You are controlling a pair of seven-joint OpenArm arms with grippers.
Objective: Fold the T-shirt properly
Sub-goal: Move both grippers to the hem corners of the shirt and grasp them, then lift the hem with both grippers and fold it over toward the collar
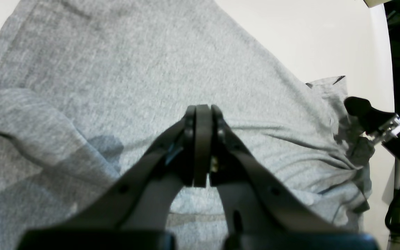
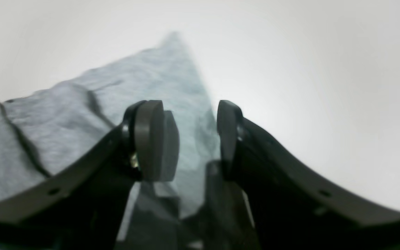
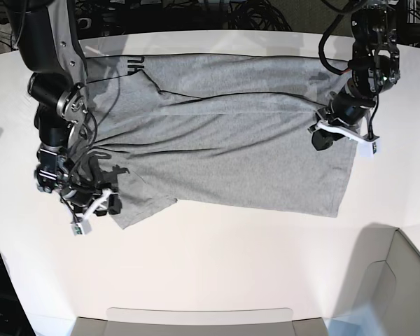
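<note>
The light grey T-shirt (image 3: pixel 224 133) lies spread across the white table (image 3: pixel 217 259), with dark lettering (image 3: pixel 134 66) showing at its far left edge. My left gripper (image 3: pixel 319 142) hovers over the shirt's right side. In the left wrist view it (image 1: pixel 203 109) is shut, pads pressed together well above wrinkled cloth (image 1: pixel 151 69); no cloth shows between them. My right gripper (image 3: pixel 114 201) is at the lower-left sleeve. In the right wrist view it (image 2: pixel 194 139) stands open, a corner of the grey cloth (image 2: pixel 64 114) reaching between its fingers.
A white bin (image 3: pixel 395 280) sits at the near right corner and a shallow tray (image 3: pixel 196 318) at the front edge. Cables (image 3: pixel 252 10) run behind the table. One of the right gripper's fingers (image 1: pixel 359 107) shows by the shirt's near edge.
</note>
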